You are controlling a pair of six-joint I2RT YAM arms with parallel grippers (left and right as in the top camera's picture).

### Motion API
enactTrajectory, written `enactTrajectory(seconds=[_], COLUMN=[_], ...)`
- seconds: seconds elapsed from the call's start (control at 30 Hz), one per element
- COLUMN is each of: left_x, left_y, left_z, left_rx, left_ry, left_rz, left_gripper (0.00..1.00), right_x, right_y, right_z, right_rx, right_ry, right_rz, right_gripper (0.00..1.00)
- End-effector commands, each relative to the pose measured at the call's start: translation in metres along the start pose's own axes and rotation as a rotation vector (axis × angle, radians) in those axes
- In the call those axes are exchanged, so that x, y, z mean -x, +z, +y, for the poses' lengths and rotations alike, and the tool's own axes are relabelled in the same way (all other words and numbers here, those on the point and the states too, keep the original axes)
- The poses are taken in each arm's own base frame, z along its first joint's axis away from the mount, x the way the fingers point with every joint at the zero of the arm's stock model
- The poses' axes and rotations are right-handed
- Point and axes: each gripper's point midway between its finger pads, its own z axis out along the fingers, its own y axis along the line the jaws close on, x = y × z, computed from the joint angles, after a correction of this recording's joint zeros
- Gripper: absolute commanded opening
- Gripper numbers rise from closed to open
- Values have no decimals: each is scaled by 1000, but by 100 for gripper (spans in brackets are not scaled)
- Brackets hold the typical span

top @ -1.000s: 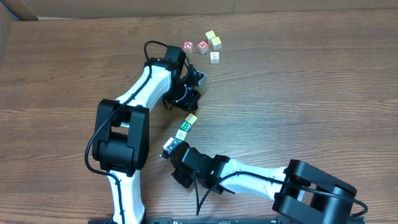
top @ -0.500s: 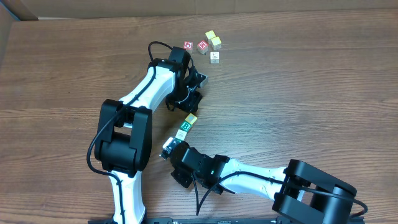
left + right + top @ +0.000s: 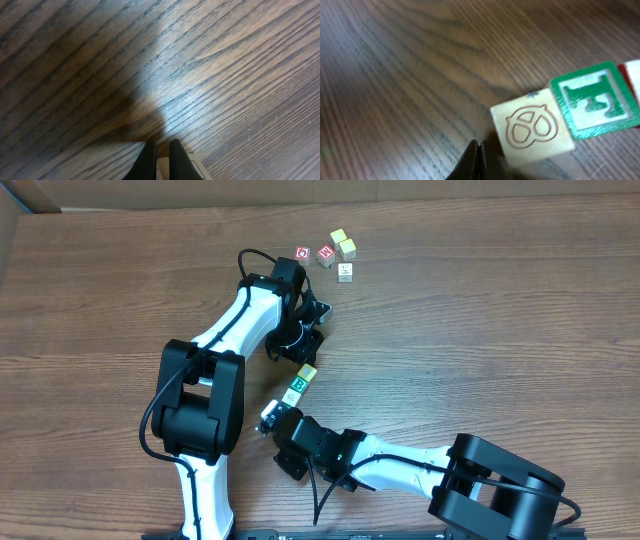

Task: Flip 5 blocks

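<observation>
Three blocks lie in a slanted row mid-table: a yellow-topped one (image 3: 308,369), a green-printed one (image 3: 298,384) and a pale one (image 3: 291,397). My left gripper (image 3: 304,356) is shut, its tips down at the yellow-topped block; in the left wrist view a pale block (image 3: 196,169) lies right behind the tips of the left gripper (image 3: 161,147). My right gripper (image 3: 270,418) is shut and sits low at the row's other end. In the right wrist view the right gripper (image 3: 478,149) stands just left of a pale pretzel-engraved block (image 3: 532,130), which adjoins the green F block (image 3: 597,100).
At the back of the table sit two red-printed cubes (image 3: 302,253) (image 3: 326,253), two yellowish blocks (image 3: 338,237) (image 3: 347,249) and a whitish block (image 3: 345,271). Both arms cross the table's middle. The bare wooden table (image 3: 500,340) stretches to the right.
The left arm's wrist has shifted slightly to the right, then barely moved. The right arm has shifted slightly to the left, and the blocks look almost unmoved.
</observation>
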Motion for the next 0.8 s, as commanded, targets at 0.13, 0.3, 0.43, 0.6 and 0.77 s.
enactTrajectory(seconds=[0.13,0.3,0.43,0.6,0.77], left_x=[1,0,-1,-1,0], left_y=[-3,-3,-3,-3,-3], left_z=[7,7,7,7,8], left_rx=[53,53,52,53,57], left_ry=[-60,-79,-101,-132,-154], left_rz=[7,10,15,12,9], left_gripper=[4,4,4,4,4], right_x=[0,0,-1,-3,-4], right_y=[6,6,6,2,-4], right_z=[-15,-17,-17,-18,-18], right_rx=[-78,-90,-91,-95,-100], right_ry=[4,5,5,5,5], right_rz=[-19,-20,-13,4,21], right_gripper=[4,4,4,4,4])
